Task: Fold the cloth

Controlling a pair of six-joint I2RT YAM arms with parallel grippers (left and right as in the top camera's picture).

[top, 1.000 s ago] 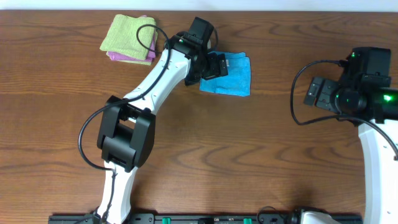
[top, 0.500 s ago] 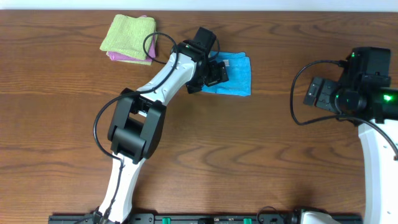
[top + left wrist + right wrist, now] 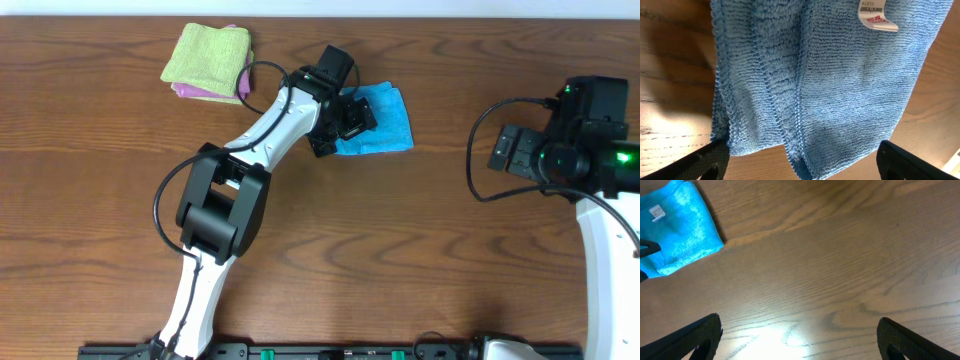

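A folded blue cloth (image 3: 388,122) lies on the wooden table at the back middle. It fills the left wrist view (image 3: 830,85), with a white label near its far edge. My left gripper (image 3: 352,122) is open, its fingers spread wide over the cloth's left edge. My right gripper (image 3: 508,150) is open and empty above bare table at the right. The cloth also shows at the top left of the right wrist view (image 3: 677,227).
A stack of folded cloths, green (image 3: 208,55) on top of pink (image 3: 190,92), sits at the back left. The left arm stretches from the front of the table up to the blue cloth.
The left gripper has shifted slightly right and turned over the blue cloth, and the cloth has rotated a little. The right arm has not moved.
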